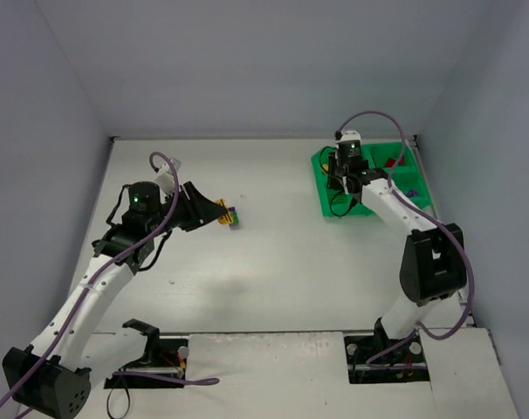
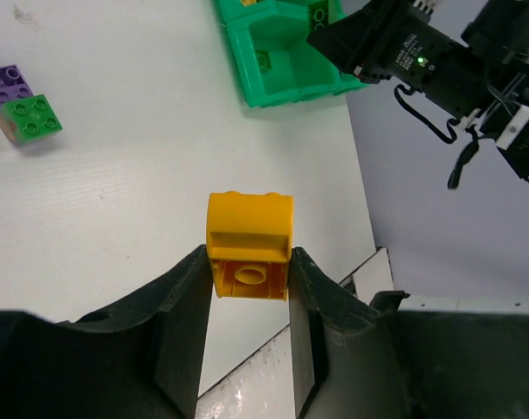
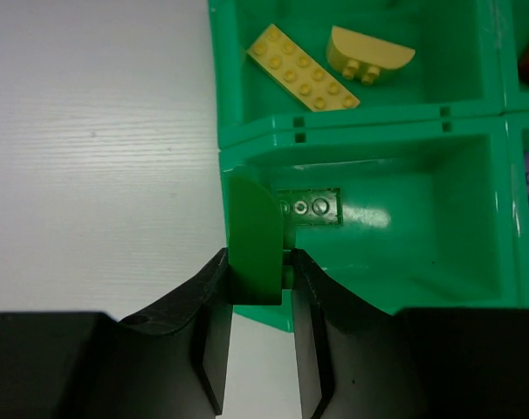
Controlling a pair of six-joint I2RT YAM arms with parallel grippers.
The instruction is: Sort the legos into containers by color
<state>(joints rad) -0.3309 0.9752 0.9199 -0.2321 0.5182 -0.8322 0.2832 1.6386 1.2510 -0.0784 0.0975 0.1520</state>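
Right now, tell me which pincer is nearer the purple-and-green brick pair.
Left. The left pincer, gripping a yellow brick, is close beside the pair; the right pincer, gripping a green brick, is far off at the tray.

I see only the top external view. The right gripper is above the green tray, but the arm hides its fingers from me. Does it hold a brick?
Observer: Yes. The right wrist view shows the right gripper shut on a dark green brick, at the outer edge of one compartment of the tray.
Operator: What lies in that compartment?
Observer: One flat green brick, against the wall nearest the gripper.
Operator: And on the left side?
Observer: The left gripper is shut on a yellow brick, above the bare table.
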